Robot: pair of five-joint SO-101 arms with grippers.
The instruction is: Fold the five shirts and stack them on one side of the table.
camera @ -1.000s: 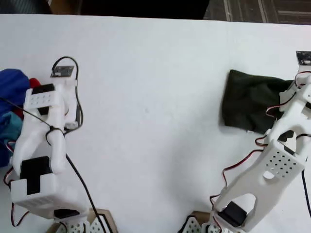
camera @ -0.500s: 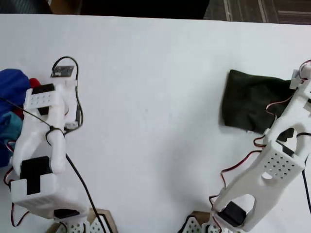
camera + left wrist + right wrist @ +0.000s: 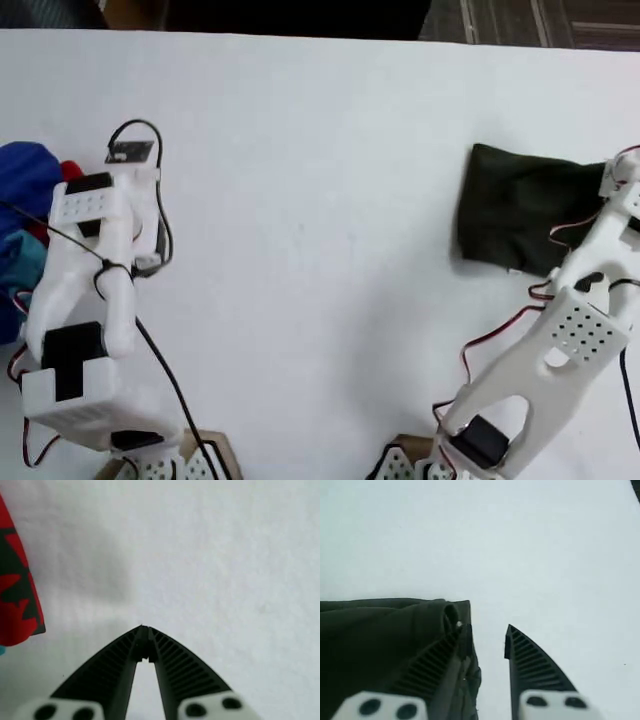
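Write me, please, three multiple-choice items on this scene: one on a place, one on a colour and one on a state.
1. Where on the table does the dark shirt lie in the high view?
A. At the middle
B. Near the right edge
C. Near the left edge

2. What colour is the cloth beside the left hand?
A. Yellow
B. White
C. Red with dark marks

3. How is the right hand?
A. Open at the dark shirt's edge
B. Shut on the dark shirt
C. Shut over bare table

Answers: 1 B, the shirt sits far right in the high view; 2 C, the left wrist view shows red cloth with dark patches; 3 A, a clear gap shows between its fingers.
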